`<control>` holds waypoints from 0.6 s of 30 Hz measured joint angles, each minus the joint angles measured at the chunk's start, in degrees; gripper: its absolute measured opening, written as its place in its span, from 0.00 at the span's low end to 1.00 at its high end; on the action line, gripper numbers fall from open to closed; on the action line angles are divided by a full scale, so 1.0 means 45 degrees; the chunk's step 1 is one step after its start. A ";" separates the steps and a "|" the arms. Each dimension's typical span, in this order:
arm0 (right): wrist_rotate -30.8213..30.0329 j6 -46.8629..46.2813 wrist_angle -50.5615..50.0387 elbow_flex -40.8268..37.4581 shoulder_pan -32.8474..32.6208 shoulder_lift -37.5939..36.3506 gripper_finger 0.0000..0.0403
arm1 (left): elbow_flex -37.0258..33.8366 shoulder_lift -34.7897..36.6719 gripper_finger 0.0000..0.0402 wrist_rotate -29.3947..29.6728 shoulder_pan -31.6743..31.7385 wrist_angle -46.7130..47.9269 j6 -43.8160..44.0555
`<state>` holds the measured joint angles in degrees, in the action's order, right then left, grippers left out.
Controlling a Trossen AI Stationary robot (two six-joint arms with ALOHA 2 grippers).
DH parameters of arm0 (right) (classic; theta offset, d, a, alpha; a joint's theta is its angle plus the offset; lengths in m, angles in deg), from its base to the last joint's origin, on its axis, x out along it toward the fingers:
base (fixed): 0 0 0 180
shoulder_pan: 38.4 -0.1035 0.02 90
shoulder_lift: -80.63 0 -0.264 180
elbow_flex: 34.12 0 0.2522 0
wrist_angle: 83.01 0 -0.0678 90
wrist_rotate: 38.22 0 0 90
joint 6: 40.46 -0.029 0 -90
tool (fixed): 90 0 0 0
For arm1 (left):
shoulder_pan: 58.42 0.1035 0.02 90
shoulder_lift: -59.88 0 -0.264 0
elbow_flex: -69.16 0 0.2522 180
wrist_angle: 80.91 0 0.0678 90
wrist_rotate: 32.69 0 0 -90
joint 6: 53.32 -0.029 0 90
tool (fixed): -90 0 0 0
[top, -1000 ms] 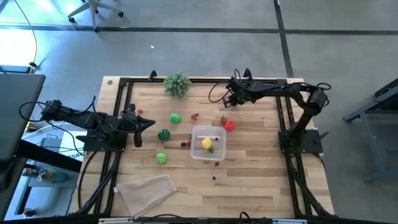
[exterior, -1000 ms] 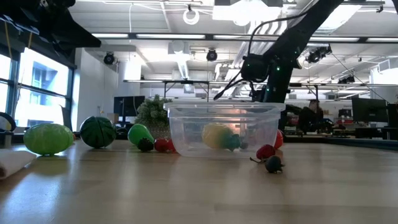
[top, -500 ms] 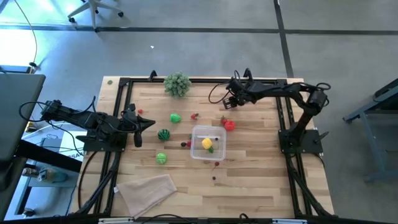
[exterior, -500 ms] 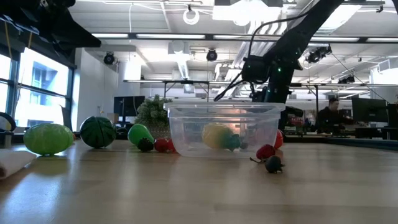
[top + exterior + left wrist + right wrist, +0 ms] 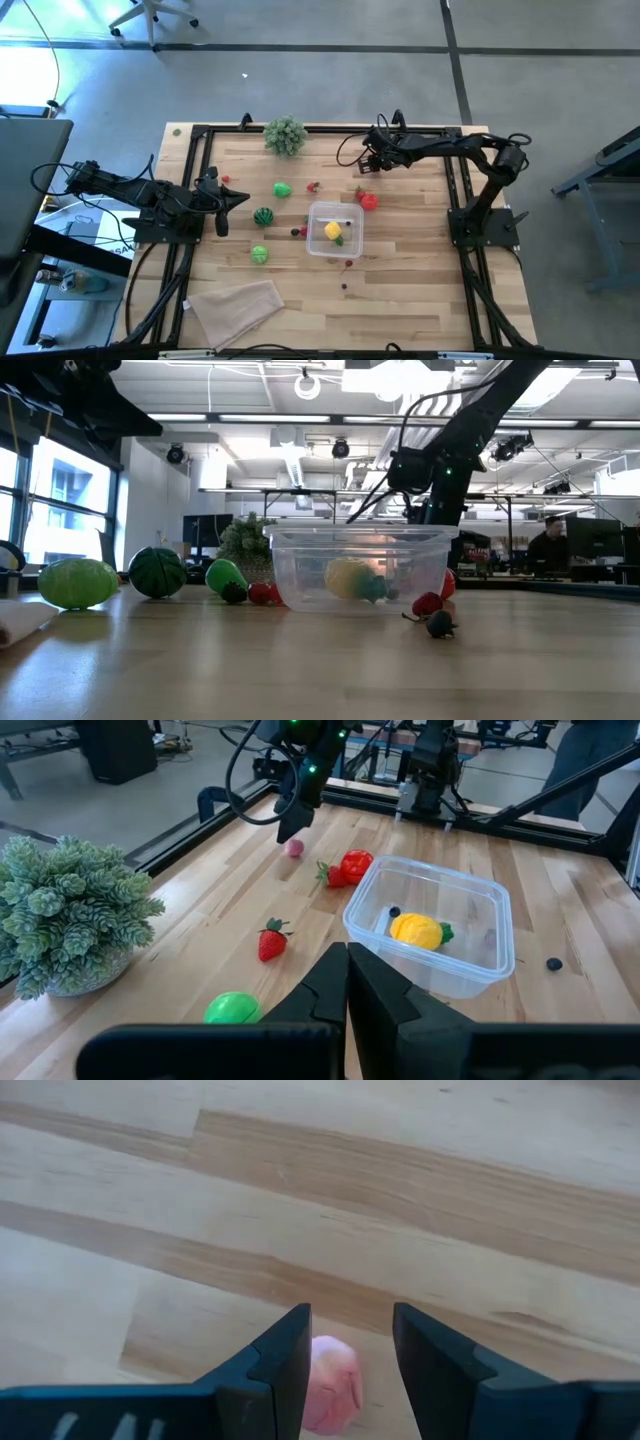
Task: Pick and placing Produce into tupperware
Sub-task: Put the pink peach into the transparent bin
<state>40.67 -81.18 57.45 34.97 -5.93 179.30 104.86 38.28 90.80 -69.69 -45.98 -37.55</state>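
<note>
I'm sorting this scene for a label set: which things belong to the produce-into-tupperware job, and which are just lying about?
Job:
- tupperware, yellow fruit inside
- pink piece between the open right gripper fingers
- red tomato
- strawberry
- green balls
- striped melon
- left gripper, shut, waiting

Lying about:
- bushy plant
- beige cloth

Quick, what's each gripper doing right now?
Left gripper: shut, holding nothing.
Right gripper: open, fingers straddling a small pink piece on the table, not gripping it.
</note>
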 joint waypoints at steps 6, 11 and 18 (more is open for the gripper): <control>0.0247 -0.0638 -0.0015 0.0000 -0.0073 0.0000 0.33 | 0.0000 0.0000 0.00 -0.0002 0.0003 0.0000 0.0000; 0.0241 -0.0649 -0.0010 0.0000 -0.0378 0.0000 0.33 | 0.0001 0.0000 0.00 -0.0004 0.0004 0.0000 0.0000; 0.0219 -0.0970 -0.0145 0.0000 -0.0687 -0.0005 0.33 | 0.0005 0.0000 0.00 -0.0005 0.0005 0.0000 0.0000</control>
<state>41.66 -85.54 56.80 34.97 -9.02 179.28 104.88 38.28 90.78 -69.67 -45.98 -37.55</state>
